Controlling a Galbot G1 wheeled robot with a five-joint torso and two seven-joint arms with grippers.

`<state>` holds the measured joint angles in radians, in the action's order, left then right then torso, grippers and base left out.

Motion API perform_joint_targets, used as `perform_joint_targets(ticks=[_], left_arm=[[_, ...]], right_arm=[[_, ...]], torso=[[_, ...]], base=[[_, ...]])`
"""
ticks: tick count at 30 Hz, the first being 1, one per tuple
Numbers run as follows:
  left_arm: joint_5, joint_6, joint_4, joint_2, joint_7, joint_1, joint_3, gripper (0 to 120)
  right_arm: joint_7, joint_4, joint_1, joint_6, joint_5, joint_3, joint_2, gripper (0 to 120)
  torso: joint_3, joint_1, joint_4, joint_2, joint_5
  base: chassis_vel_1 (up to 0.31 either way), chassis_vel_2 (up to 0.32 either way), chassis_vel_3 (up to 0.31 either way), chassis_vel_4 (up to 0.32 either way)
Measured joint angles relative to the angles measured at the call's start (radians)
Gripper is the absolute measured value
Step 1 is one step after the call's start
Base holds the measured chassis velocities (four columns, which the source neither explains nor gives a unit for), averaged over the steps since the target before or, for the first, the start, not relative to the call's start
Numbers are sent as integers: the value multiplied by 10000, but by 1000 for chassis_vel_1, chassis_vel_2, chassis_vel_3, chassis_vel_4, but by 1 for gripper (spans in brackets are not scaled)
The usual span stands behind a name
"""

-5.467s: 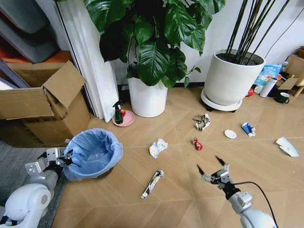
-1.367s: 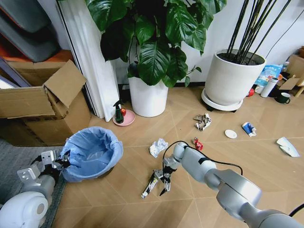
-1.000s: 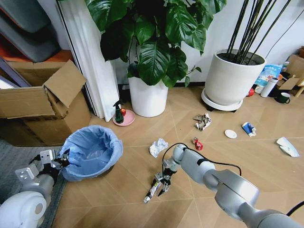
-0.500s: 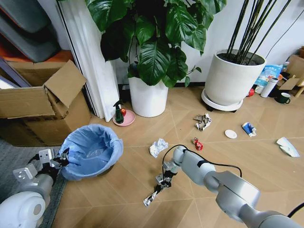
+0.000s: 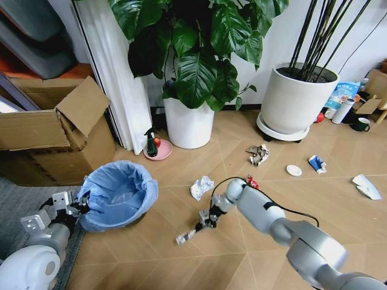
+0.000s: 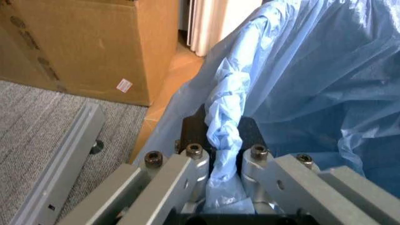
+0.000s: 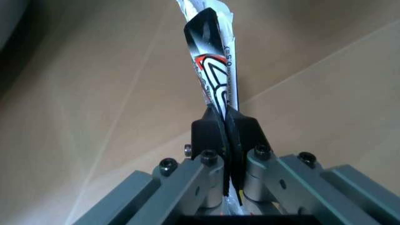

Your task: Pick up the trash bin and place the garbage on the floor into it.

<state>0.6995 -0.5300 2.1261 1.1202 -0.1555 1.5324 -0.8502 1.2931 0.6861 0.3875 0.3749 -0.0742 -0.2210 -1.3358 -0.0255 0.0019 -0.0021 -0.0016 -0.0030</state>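
The trash bin (image 5: 118,196), black with a light-blue bag over its rim, stands on the floor at the left. My left gripper (image 5: 77,203) is shut at its near rim, pinching only the bunched bag. My right gripper (image 5: 206,220) is shut on one end of the white-red tube (image 5: 187,234), which hangs just above the floor to the bin's right; the tube (image 7: 216,84) sticks out past the right gripper (image 7: 225,136). More garbage lies around: a white paper wad (image 5: 201,186), a red wrapper (image 5: 251,180), a crumpled wad (image 5: 259,154), a white disc (image 5: 294,170), a blue-white packet (image 5: 315,164), a white scrap (image 5: 366,186).
An open cardboard box (image 5: 54,139) stands behind the bin, with grey carpet (image 6: 44,131) beside it. Two big white plant pots (image 5: 188,124) (image 5: 293,99) stand at the back, a green spray bottle (image 5: 149,144) by the nearer one. A dark-green mug (image 5: 361,124) sits far right.
My right arm swung in from the front right, shut on the tube and raised it off the floor, carrying it slightly left. The left gripper stays at the bin's rim.
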Motion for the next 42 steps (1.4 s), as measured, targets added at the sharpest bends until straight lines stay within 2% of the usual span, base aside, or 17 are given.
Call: perform_joint_targets(ticks=[1,3,4,9,10,14,15,22,28,32,35,38,42], left_arm=[[66,-15,-37,-212,-38,9,74,1],[125,-62,-48,-432,-77,9,220,1],[125,-62,-48,-432,-77,9,220,1],[540,-147,-141,-937,-159,-49,534,1],[540,-147,-141,-937,-159,-49,534,1],[816,-142,-374,-1370,-93,-65,846,1],[816,-142,-374,-1370,-93,-65,846,1],[1125,-21,-773,-1859,182,-414,1438,1],[1138,51,-938,-1884,280,-575,1615,1],[1137,67,-1059,-1842,296,-699,1754,1],[1134,69,-1114,-1795,304,-772,1772,1],[1152,69,-1120,-1796,309,-781,1687,1],[1191,69,-1109,-1815,302,-776,1633,1]], right_arm=[[-330,689,121,-363,964,352,340,0],[-845,1324,244,-743,1952,778,672,0],[-845,1324,244,-743,1952,778,672,0],[-2485,2972,711,-1330,4641,1307,1290,0],[-2485,2972,711,-1330,4641,1307,1290,0],[-3477,3914,911,-1421,6563,1142,1116,0],[-3477,3914,911,-1421,6563,1142,1116,0],[-3561,4898,1061,-1483,9061,620,130,0],[-3466,5007,1028,-1478,9506,262,-250,0],[-3450,5001,904,-1462,9917,-307,-598,0],[-3421,4776,829,-1432,9957,-1178,-842,0],[-3417,4750,842,-1429,9904,-1664,-865,0],[-3381,4657,842,-1427,9573,-1769,-796,1]], torso=[[0,0,-1,0,0],[0,0,-3,0,0],[0,0,-3,0,0],[1,0,-6,0,-1],[1,0,-6,0,-1],[0,0,0,0,-3],[0,0,0,0,-3],[0,0,0,1,-2],[0,0,1,0,-3],[0,0,0,1,-4],[0,0,-1,1,-4],[0,0,0,2,-3],[0,0,0,2,-3]], base=[[0,0,0,0],[0,0,0,0],[0,0,0,0],[0,0,0,0],[0,0,0,0],[0,0,0,0],[0,0,0,0],[0,0,0,0],[0,0,0,0],[0,0,0,0],[0,0,0,0],[0,0,0,0],[0,0,0,0]])
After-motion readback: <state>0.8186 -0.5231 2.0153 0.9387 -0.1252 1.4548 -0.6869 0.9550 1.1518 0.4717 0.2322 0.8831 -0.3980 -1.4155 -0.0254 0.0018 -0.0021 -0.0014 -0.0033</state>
